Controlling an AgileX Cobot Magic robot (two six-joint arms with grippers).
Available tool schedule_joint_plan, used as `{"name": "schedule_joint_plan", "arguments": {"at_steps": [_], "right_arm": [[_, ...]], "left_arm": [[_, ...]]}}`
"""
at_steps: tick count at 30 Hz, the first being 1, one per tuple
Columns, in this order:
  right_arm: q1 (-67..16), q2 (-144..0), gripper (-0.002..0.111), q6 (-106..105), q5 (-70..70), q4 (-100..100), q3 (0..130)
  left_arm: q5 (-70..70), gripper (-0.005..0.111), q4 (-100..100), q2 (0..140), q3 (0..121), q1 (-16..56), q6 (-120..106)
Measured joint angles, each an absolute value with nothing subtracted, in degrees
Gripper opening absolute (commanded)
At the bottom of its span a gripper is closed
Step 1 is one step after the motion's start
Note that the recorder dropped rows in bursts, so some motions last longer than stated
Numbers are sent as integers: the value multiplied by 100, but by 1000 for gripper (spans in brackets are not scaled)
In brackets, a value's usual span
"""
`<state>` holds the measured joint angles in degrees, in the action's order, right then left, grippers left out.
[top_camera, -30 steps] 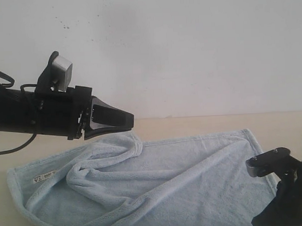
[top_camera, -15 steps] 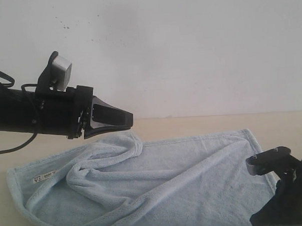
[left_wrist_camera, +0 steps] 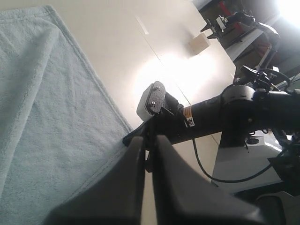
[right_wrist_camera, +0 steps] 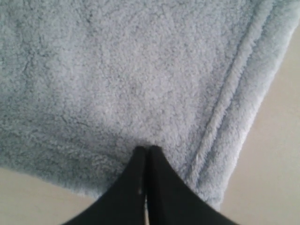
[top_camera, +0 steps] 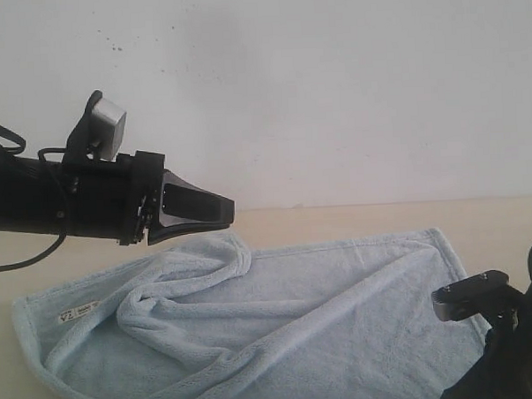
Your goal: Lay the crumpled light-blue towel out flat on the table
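The light-blue towel [top_camera: 324, 312] lies mostly spread on the beige table [top_camera: 355, 218]. A rumpled fold [top_camera: 190, 282] runs across its left half, and the white label [top_camera: 79, 310] shows near the left corner. My left gripper [top_camera: 229, 212] hovers shut and empty above the towel's far edge; its wrist view shows the fingers [left_wrist_camera: 149, 138] together over the towel [left_wrist_camera: 42, 117]. My right arm [top_camera: 511, 348] sits low at the towel's near right corner. There the right gripper [right_wrist_camera: 147, 149] is shut, its tips pressed against the towel [right_wrist_camera: 117, 70] beside the hem, with no cloth visible between them.
A white speckled wall [top_camera: 332, 91] rises behind the table. Bare table [right_wrist_camera: 276, 164] lies just past the towel's corner. In the left wrist view the right arm [left_wrist_camera: 225, 112] and its cable [left_wrist_camera: 206, 164] stand at the table edge, with a small box [left_wrist_camera: 198, 44] farther along.
The right arm has sunk slightly lower at the towel's right corner. The left arm and the towel look unchanged.
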<state>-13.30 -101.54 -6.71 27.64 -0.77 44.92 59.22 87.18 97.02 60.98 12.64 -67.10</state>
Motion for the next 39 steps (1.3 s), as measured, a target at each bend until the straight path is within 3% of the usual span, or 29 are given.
{"name": "schedule_joint_plan", "arguments": {"at_steps": [9, 11, 15, 23, 30, 39], "right_arm": [[-1361, -10036, 0, 782, 2633, -1385, 4070], [-1339, -10036, 0, 1400, 2940, -2094, 4047], [-596, -9973, 0, 2448, 3055, -2976, 3735], [517, -9921, 0, 2917, 2846, -3019, 3614], [595, -9396, 0, 2653, 2616, -1029, 3817], [545, -8254, 0, -456, 2537, 2386, 3815]], "left_arm": [[5863, 6, 8452, 9702, 6098, 1189, -6932], [5185, 6, 7516, 9702, 6109, 1079, -6941], [3854, 6, 6122, 9702, 6109, 675, -5937], [3752, 6, 4923, 10350, 6106, 647, -5644], [3600, 4, 4848, 10793, 6030, 647, -5765], [3360, 4, 4792, 10976, 6030, 640, -6072]]}}
